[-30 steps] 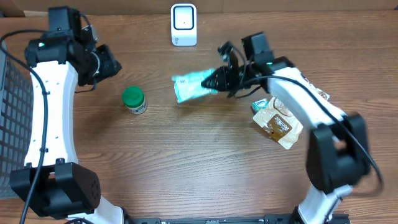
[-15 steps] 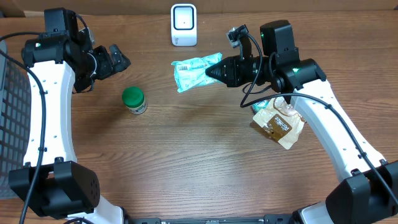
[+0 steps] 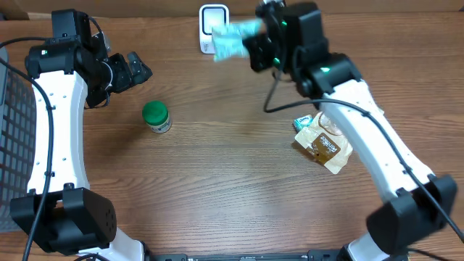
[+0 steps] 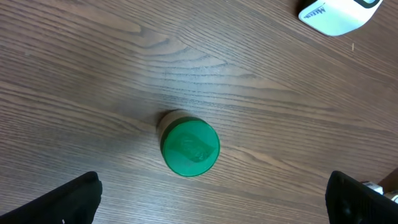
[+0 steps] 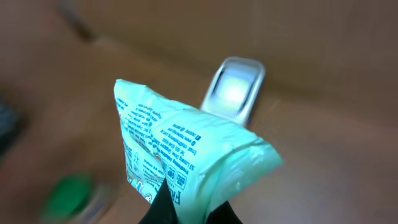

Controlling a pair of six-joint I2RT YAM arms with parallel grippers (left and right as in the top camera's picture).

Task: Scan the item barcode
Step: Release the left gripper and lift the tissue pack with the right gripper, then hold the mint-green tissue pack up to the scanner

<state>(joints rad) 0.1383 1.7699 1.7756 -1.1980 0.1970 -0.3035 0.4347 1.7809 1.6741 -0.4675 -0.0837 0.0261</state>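
Teal packet (image 5: 186, 149) pinched in our right pincer (image 3: 255, 43), up before the scanner (image 5: 235, 93), presenting step; left pincer (image 3: 136, 70) spread. Next, we'd square its printed face to it.

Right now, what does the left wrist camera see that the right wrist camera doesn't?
Only the left wrist view clearly shows the left gripper, open wide. Only the right wrist view shows the crinkly mint-green plastic packet, pinched by the right gripper. Both show the white boxy scanner, the small green-lidded jar (blurry in the right one) and the brown wooden table.
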